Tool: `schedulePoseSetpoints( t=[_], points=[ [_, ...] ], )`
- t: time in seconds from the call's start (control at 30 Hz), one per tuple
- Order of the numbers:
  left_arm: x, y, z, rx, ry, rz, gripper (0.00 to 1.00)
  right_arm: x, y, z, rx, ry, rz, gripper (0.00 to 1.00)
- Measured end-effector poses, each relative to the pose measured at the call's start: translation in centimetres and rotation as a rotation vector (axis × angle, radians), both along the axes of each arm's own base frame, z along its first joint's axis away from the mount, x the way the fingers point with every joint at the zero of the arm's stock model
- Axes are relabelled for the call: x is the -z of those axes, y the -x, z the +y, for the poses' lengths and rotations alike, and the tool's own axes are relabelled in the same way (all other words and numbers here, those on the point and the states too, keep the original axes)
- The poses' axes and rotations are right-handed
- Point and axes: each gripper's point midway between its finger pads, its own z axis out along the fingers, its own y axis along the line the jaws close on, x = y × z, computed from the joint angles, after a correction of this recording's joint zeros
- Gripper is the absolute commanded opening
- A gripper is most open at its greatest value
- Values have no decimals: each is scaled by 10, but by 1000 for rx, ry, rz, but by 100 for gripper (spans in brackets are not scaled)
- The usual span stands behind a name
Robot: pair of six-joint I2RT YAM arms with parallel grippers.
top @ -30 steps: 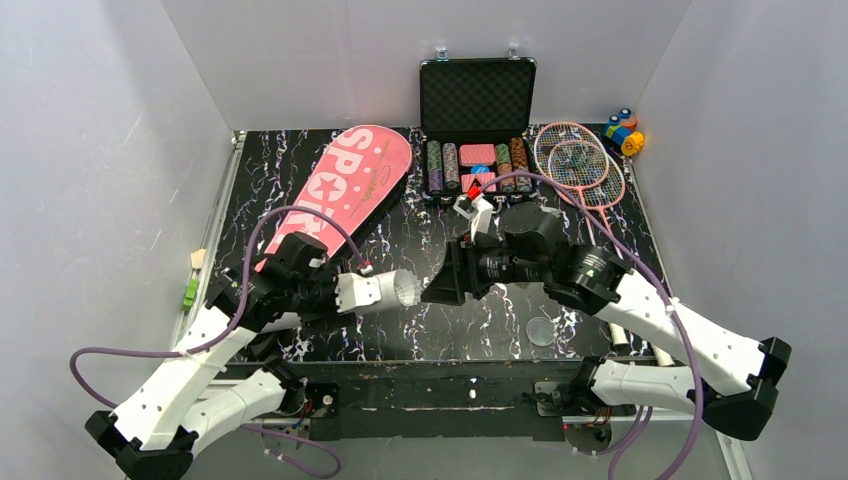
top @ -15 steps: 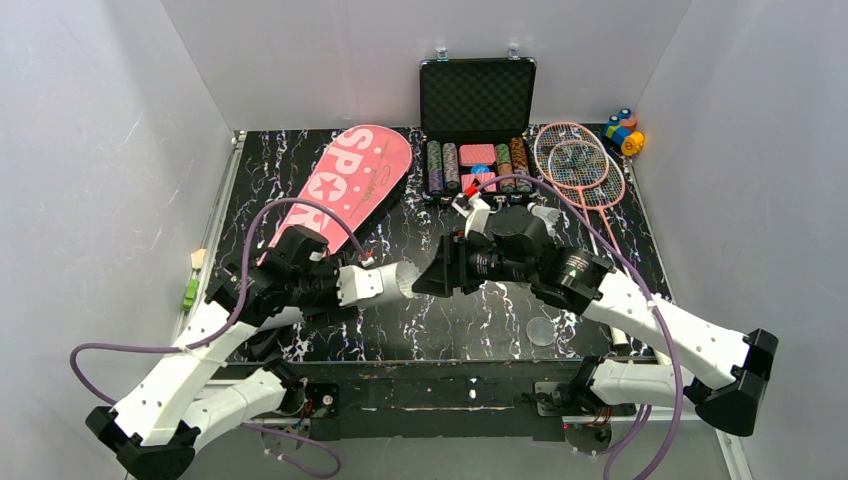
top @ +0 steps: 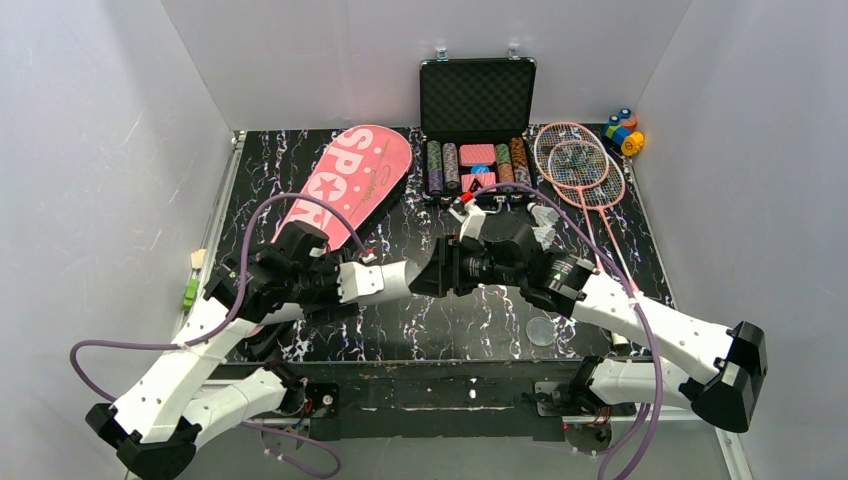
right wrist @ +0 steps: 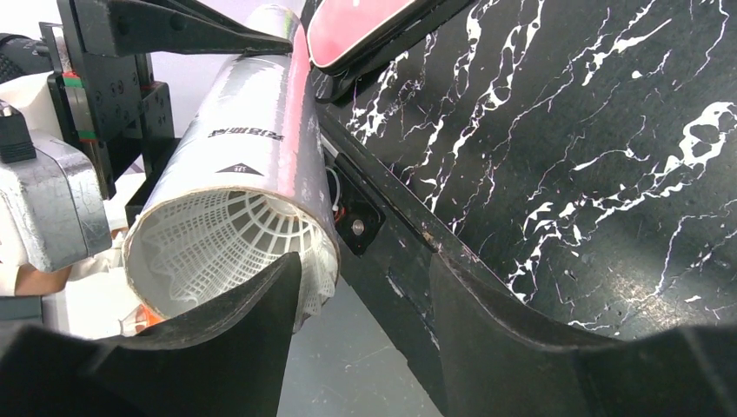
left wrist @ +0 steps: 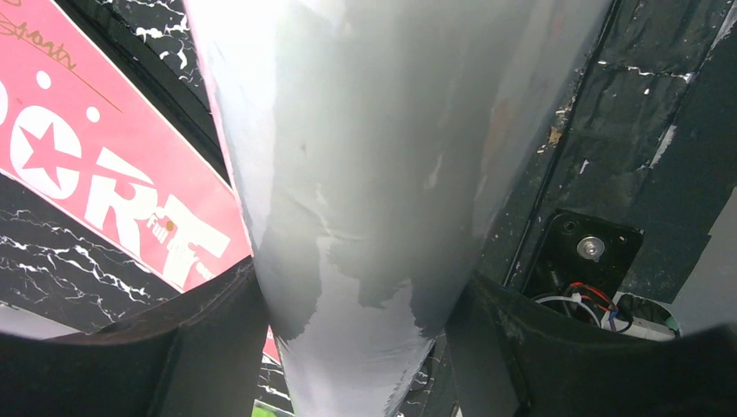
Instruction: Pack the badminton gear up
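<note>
My left gripper (top: 345, 285) is shut on the long white tube (top: 380, 282), held tilted, open end up, above the table's near half. In the left wrist view the tube (left wrist: 374, 174) fills the gap between both fingers (left wrist: 217, 339). The tube's open mouth (right wrist: 252, 148) shows a white shuttlecock skirt (right wrist: 226, 243) inside. My right gripper (top: 420, 280) is open at that mouth, and one of its fingers (right wrist: 261, 313) overlaps the skirt. The pink SPORT bag (top: 350, 185) lies at the back left. Two pink rackets (top: 580, 165) lie at the back right.
An open black case of poker chips (top: 478, 130) stands at the back centre. Colourful toy blocks (top: 622, 130) sit in the far right corner. A small clear round disc (top: 541, 330) lies on the black marbled table (top: 420, 225) near the front edge.
My right gripper has moved left and closed the gap to the tube's open end. The left arm has raised the tube slightly.
</note>
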Motion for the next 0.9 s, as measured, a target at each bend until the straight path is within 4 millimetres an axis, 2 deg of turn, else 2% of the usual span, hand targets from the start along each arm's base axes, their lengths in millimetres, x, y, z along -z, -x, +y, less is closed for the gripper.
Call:
schedulePoseSetpoints(
  t=[0.23, 0.4, 0.53, 0.63, 0.73, 0.8, 0.9],
  points=[
    [-3, -1, -2, -4, 11, 3, 23, 1, -5, 13, -8, -31, 8, 66],
    [-3, 1, -2, -3, 11, 9, 23, 11, -5, 27, -25, -30, 39, 70],
    [-3, 2, -3, 3, 17, 17, 23, 9, -5, 23, -13, -26, 43, 77],
    [-4, 2, -4, 5, 22, 14, 23, -9, -5, 2, 17, -46, 21, 80],
    [-4, 2, -4, 5, 28, 5, 24, -36, -12, -28, 78, -95, -24, 83],
    [-2, 2, -4, 5, 29, 4, 24, -51, -25, -54, 152, -118, -43, 84],
    [-1, 3, -3, 6, 26, 7, 24, -51, -52, -88, 284, -96, -48, 84]
  ],
)
